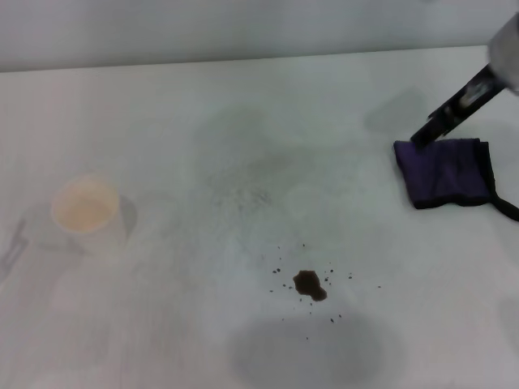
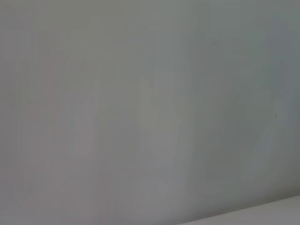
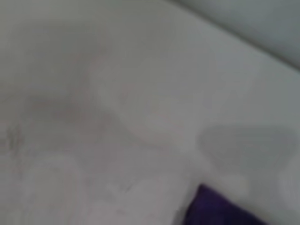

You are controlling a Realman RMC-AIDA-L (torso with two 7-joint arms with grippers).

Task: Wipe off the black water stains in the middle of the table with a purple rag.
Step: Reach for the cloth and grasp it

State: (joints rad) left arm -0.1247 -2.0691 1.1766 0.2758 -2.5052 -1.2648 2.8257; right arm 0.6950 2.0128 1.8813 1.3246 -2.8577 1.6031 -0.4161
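The black water stains (image 1: 310, 284) sit on the white bench (image 1: 243, 121), a little toward five o'clock from the middle of the head view: one small dark brown-black blot with an irregular outline, ringed by loose tiny specks that scatter mostly toward twelve and three o'clock of it. A broad grey shadow lies on the bench just at six o'clock of the blot.

Well apart from the stains, out at about two o'clock from them, lies the purple rag (image 1: 444, 171), a folded, roughly square dark cloth lying flat, with black edging along its sides. A thin black strap (image 1: 504, 205) trails off its corner toward the edge of the view at four o'clock. In the right wrist view only a corner of the rag (image 3: 213, 211) shows against the pale bench (image 3: 93, 117).

The right gripper (image 1: 425, 135) comes in from the upper corner at two o'clock as a dark slanted bar, its tip at the rag's far left corner; whether it touches the cloth, and whether it is open or closed, I cannot tell.

Far off at nine o'clock of the stains stands a white paper cup (image 1: 86, 207), upright.

The left gripper is not visible in any view.
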